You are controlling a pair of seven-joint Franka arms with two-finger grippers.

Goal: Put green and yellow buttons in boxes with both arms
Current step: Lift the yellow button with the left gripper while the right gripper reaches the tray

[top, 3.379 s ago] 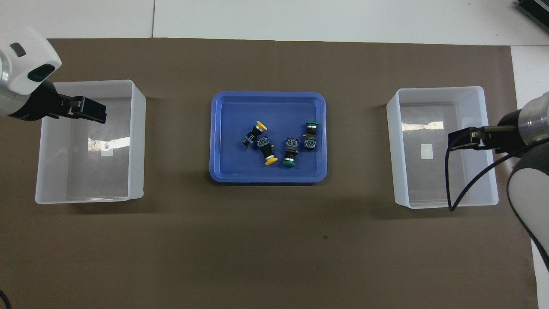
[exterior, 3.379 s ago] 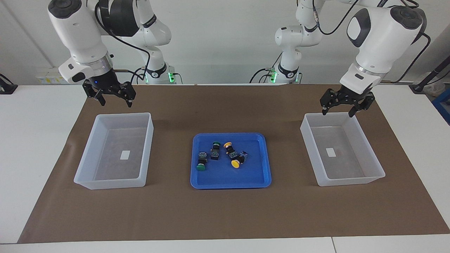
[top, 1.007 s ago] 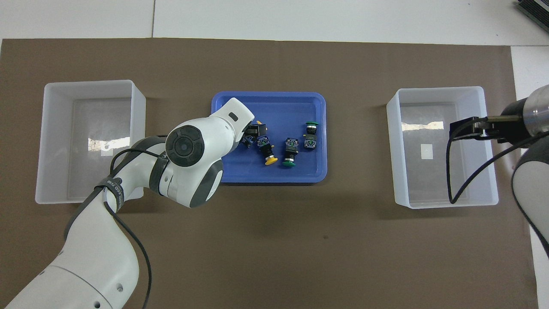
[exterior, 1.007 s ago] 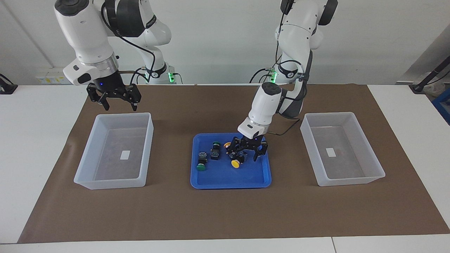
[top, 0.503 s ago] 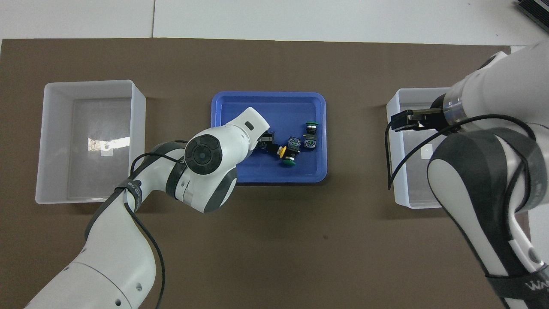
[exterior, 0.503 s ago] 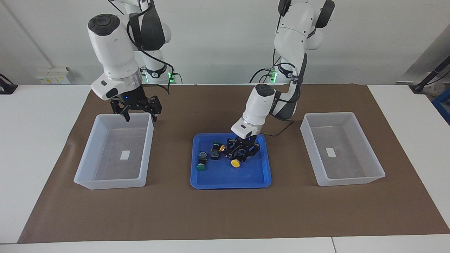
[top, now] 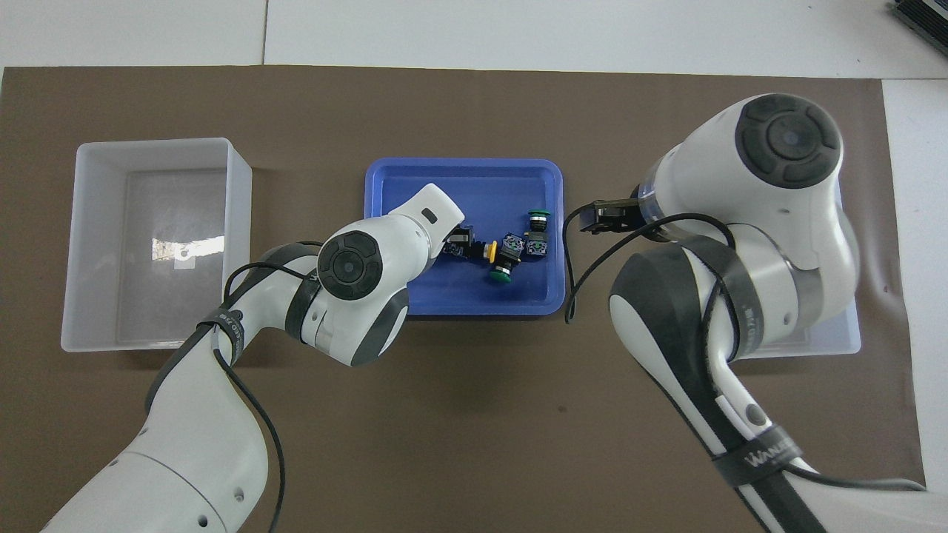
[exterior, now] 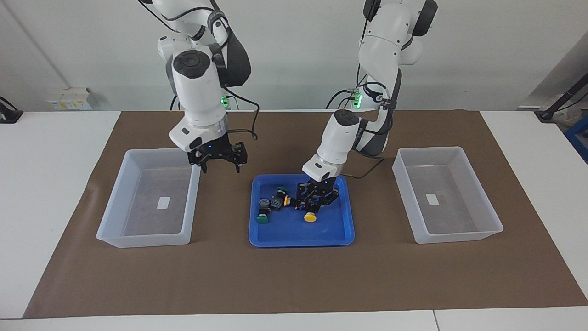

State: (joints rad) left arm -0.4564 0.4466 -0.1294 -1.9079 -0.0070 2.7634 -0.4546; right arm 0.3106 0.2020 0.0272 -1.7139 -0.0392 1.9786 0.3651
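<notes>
- Facing view: my left gripper (exterior: pixel 316 202) is down in the blue tray (exterior: pixel 298 236), clamped on a yellow button (exterior: pixel 310 216) by its black body. The cap sticks out toward the table's front edge, so its long axis runs away from the robots.
- A second yellow button (exterior: pixel 287 200) and two green buttons (exterior: pixel 262 218) lie just beside it, toward the right arm's end.
- My right gripper (exterior: pixel 219 162) hangs open over the mat between its box (exterior: pixel 115 239) and the tray, nearer those green ones.
- Overhead view: the left arm's wrist hides the grip. The box (top: pixel 237 244) for the held button lies at the left arm's end, well apart, so I expect a lift, then a sideways carry.
</notes>
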